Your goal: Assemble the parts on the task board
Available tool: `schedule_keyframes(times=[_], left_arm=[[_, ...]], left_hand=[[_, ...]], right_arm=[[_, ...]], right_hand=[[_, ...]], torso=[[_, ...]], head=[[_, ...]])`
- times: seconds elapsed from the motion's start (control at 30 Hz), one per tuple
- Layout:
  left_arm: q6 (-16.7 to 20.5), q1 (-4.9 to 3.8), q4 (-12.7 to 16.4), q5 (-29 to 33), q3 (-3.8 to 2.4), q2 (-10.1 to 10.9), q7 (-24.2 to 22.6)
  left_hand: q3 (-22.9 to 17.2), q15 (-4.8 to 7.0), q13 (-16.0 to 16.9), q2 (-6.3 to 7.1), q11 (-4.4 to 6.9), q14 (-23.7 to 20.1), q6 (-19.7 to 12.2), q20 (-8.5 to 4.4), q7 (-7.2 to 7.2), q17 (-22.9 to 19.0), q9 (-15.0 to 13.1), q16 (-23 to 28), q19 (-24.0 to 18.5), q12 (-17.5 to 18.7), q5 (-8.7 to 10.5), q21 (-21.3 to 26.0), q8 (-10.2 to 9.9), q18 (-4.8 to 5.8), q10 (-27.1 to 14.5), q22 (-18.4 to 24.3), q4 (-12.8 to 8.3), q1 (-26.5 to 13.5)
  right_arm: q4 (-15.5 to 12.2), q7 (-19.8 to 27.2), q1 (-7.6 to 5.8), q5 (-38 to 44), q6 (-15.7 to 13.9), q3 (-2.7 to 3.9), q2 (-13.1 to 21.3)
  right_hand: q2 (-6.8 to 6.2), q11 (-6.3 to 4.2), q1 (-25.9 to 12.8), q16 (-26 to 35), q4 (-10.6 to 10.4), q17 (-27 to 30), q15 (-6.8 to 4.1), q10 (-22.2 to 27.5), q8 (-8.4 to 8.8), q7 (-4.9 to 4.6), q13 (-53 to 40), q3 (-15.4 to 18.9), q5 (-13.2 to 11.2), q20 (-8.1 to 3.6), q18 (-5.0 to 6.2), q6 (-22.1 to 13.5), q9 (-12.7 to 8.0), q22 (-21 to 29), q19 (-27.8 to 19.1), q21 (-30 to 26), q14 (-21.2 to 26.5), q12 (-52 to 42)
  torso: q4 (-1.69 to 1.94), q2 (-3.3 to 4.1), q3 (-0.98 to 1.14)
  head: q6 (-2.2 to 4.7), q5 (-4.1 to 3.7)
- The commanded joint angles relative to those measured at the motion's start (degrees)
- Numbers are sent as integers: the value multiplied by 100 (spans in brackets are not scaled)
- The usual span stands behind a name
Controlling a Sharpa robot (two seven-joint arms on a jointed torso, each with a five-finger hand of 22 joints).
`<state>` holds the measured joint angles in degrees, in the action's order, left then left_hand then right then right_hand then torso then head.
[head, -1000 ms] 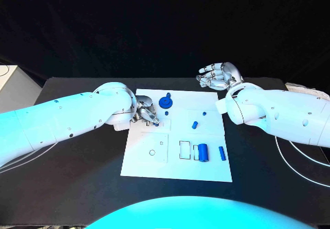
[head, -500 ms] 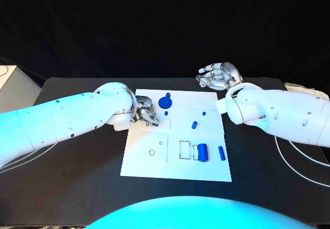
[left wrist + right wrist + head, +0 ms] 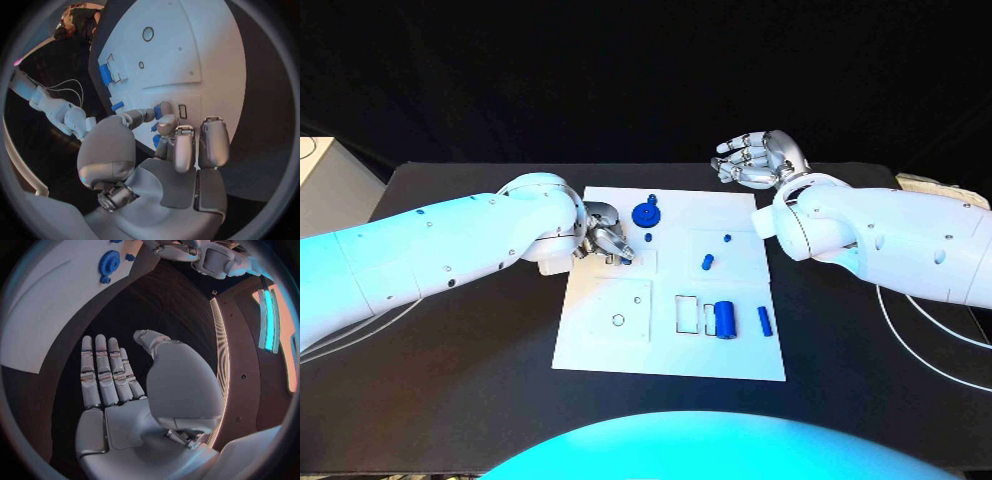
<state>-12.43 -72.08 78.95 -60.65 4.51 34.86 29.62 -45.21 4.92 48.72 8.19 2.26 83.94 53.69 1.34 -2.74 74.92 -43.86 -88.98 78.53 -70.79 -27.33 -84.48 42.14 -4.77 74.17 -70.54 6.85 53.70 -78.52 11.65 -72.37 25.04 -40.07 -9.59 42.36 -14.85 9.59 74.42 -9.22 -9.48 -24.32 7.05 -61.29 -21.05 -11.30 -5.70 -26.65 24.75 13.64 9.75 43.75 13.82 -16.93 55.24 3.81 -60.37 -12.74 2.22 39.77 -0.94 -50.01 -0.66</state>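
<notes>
— Holding what, left hand [image 3: 603,240]?
— Small blue part [image 3: 162,109] pinched in my fingers [image 3: 164,123], over the board's [image 3: 733,215] left area. Lower slowly, keep it upright.
— Right hand [image 3: 757,158]?
— Fingers apart, empty, above the worktop [image 3: 444,380] past the board.

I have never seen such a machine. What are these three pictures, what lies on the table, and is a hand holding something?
It is a robot with two white arms ending in silver hands. One camera looks down from its head; two sit behind the wrists. On the black table lies a white task board with small blue parts, including a gear and a cylinder. The left hand is above the board, fingers around a small blue part. The right hand hovers beyond the board, open and empty.
</notes>
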Motion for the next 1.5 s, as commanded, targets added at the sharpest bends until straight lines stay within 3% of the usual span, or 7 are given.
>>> schedule_keyframes(times=[0.03, 0.6, 1.17, 1.27, 1.3, 1.37, 1.5], left_arm=[[-63, 5, -5, 73, 6, -29, 18], [-122, 6, -93, -25, 21, -168, 18], [-84, 8, -76, -72, 26, -118, 12], [-60, 8, -58, -82, 25, -98, 11], [-45, 9, -44, -87, 23, -85, 11], [-27, 9, -28, -91, 15, -69, 14], [9, 10, 8, -113, -8, -25, 16]], left_hand=[[-1113, 37, -16, -83, 3, 539, 107, -5, 92, 1258, -6, -14, 26, -5, 37, -22, -12, 89, 36, -3, -1115, 7], [-486, 55, 128, -208, 31, 555, 160, -26, 136, 1324, -57, -36, 40, -15, 155, 9, -56, 95, 142, -13, -1002, -57], [712, 85, 232, 28, 66, 556, 225, -56, 191, 1330, -66, -35, 52, 18, 278, 53, -190, 95, 146, 1, -658, 11], [893, 89, 238, 61, 70, 555, 247, -61, 196, 1327, -58, -34, 56, 27, 345, 57, -217, 95, 139, -1, -560, 11], [1033, 94, 255, 51, 77, 554, 264, -64, 204, 1324, -48, -32, 59, 31, 720, 63, -250, 96, 136, -1, -468, 55], [1125, 93, 260, 77, 72, 554, 275, -66, 198, 1323, -41, -31, 62, 38, 943, 66, -274, 96, 129, -3, -389, 65], [1255, 88, 261, 114, 65, 555, 295, -63, 189, 1325, -36, -32, 65, 48, 998, 69, -297, 96, 121, -7, -233, 16]], right_arm=[[-8, 74, 2, 19, 85, 0, -2], [-15, 76, 3, 17, 100, 0, 9], [-16, 81, 9, 2, 107, 0, 15], [-17, 81, 12, 2, 106, 0, 17], [-18, 81, 13, 1, 105, 0, 17], [-18, 83, 15, 0, 106, 0, 18], [-18, 86, 19, -4, 106, 0, 21]], right_hand=[[23, 5, -33, 30, 31, 7, 17, 15, -24, -232, 7, 8, 35, 9, 76, -51, -6, 5, -39, -9, 35, 18], [30, 6, -38, 42, 42, 30, 18, 10, -29, -232, 46, 11, 42, 12, 78, -51, -12, 57, -37, -3, 30, 10], [31, 6, -41, 45, 42, 34, 19, 10, -30, -232, 52, 12, 42, 13, 78, -51, -13, 64, -38, -3, 31, 9], [31, 6, -41, 45, 42, 34, 19, 10, -30, -232, 52, 12, 42, 13, 78, -51, -13, 64, -38, -3, 31, 9], [31, 7, -45, 47, 41, 37, 20, 10, -30, -233, 57, 14, 42, 14, 77, -53, -14, 70, -38, -3, 33, 9], [31, 7, -45, 47, 41, 37, 20, 10, -30, -233, 57, 14, 42, 14, 77, -53, -14, 70, -38, -3, 33, 9], [30, 8, -48, 50, 40, 39, 21, 12, -29, -234, 60, 16, 41, 14, 77, -55, -15, 74, -39, -3, 35, 9]], torso=[[3, 0, 5], [-5, -1, 4], [0, -2, -6], [-1, -3, -8], [-2, -1, -9], [-4, 0, -10], [-2, -1, -9]], head=[[1, 2], [1, -33], [1, -48], [1, -53], [1, -53], [1, -50], [1, -57]])
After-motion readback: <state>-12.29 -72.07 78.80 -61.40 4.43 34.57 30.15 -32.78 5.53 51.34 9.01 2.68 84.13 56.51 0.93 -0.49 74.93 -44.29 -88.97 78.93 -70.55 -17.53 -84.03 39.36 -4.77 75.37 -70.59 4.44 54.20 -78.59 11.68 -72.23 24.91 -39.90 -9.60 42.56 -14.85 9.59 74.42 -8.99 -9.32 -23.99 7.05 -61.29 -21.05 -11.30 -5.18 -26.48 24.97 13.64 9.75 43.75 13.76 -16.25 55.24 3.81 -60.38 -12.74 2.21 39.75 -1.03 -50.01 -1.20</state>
